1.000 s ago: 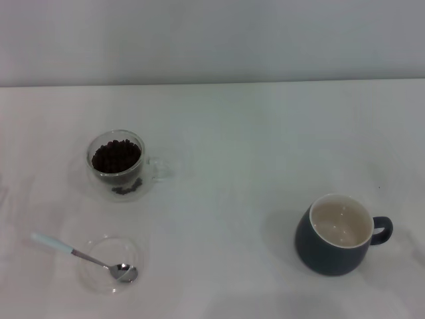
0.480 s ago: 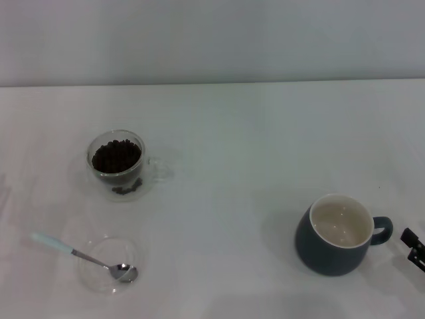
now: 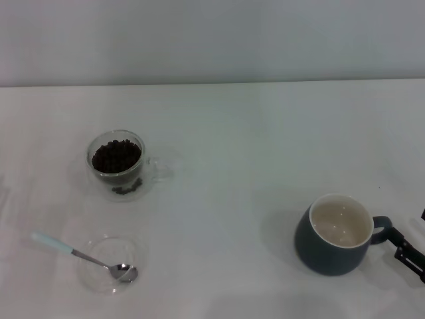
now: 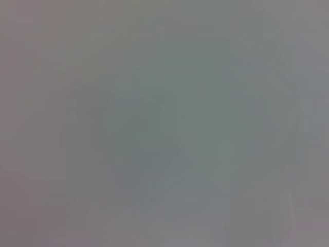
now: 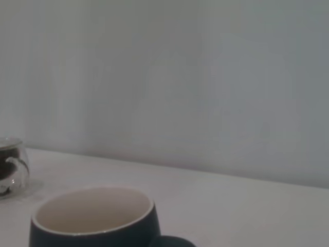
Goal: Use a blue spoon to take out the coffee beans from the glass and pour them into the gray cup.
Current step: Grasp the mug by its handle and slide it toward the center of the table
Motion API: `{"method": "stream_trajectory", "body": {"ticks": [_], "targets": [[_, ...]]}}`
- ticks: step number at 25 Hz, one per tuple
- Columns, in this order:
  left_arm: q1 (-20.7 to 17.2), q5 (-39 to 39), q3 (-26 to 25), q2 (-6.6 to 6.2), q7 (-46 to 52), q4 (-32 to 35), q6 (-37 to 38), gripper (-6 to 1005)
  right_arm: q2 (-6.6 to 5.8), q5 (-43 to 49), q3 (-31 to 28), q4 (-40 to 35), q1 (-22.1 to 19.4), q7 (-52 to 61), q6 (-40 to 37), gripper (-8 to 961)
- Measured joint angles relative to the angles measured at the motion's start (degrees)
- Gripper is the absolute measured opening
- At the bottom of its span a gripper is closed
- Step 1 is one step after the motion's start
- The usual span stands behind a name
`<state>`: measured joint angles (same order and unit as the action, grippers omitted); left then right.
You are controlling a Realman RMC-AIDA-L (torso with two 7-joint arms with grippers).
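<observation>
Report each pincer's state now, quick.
Left pincer: not in view.
Right pincer: beside the gray cup handle, holding nothing; open.

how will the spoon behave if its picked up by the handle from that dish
The spoon looks thin and stiff, likely light. Its bowl rests in the dish with the handle overhanging the rim, so a nudge may pivot it. The smooth metal neck may slip; the glass dish could slide.
</observation>
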<state>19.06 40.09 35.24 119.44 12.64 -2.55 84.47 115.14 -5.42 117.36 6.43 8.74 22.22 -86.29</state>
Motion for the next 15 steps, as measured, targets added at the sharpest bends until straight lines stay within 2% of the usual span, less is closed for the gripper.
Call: {"method": "stream_trajectory", "body": {"ticks": [7,15], "targets": [[-0.12,-0.1,0.0,0.0,0.01,0.0,0.0,892,-0.01,1.1,0.83,-2.77,0.3,-0.48,3.71,811],[-0.34,-0.13,0.0,0.07,0.01,-0.02,0.35,892,-0.09,1.94,0.97,-3.47,0.4,-0.77,3.07,812]]}}
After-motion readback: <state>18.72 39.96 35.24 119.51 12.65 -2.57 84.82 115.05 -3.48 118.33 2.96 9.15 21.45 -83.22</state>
